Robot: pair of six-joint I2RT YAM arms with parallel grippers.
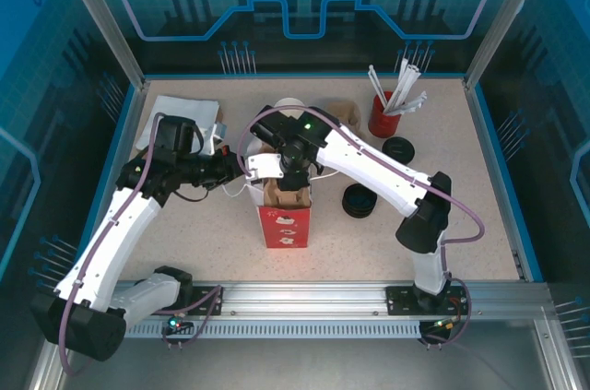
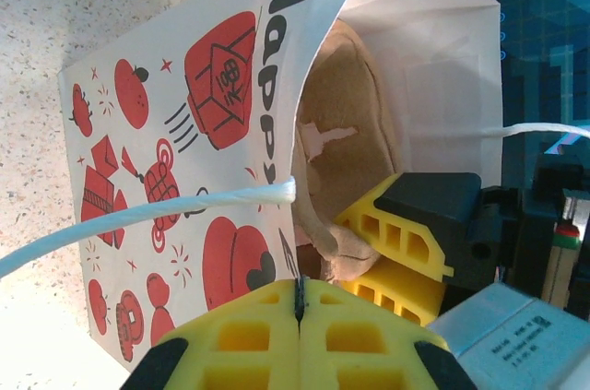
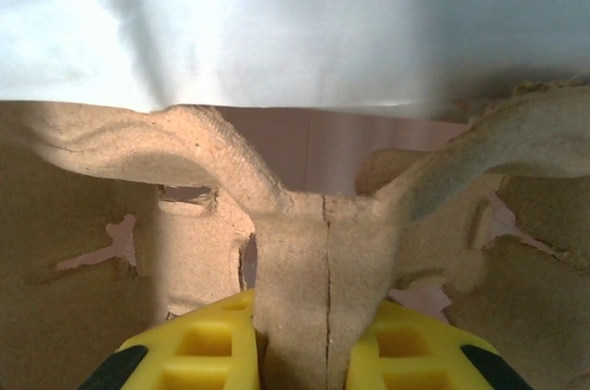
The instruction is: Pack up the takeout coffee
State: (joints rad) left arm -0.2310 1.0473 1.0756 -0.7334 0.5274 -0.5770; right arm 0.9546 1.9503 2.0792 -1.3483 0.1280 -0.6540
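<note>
Yellow pads [image 2: 240,344] of the left gripper [image 2: 298,302] sit closest to us in the left wrist view, pressed together and pinching the rim of a paper bag [image 2: 184,178] between them. We see the bag is white with red cartoon prints, and one of its white cord handles [image 2: 138,215] arches across its printed side. From above, the bag stands upright on the speckled table [image 1: 479,206], its mouth held apart. Inside that mouth we see a brown moulded-pulp cup carrier [image 3: 323,242]. The right gripper [image 3: 309,325] reaches down into the bag from above, its jaws narrowed and clamped on the carrier's central upright handle. To the right of the bag lie two groups of black lids [image 1: 358,199], and further back on that side stands a red cup of white straws [image 1: 383,118]. Behind the bag to the left rests a flat white stack of paper [image 1: 180,118]. A pale round cup top [image 1: 289,106] shows just behind the bag, partly hidden by the arms. We cannot tell where the takeout coffee is, nor whether it sits in the carrier.
</note>
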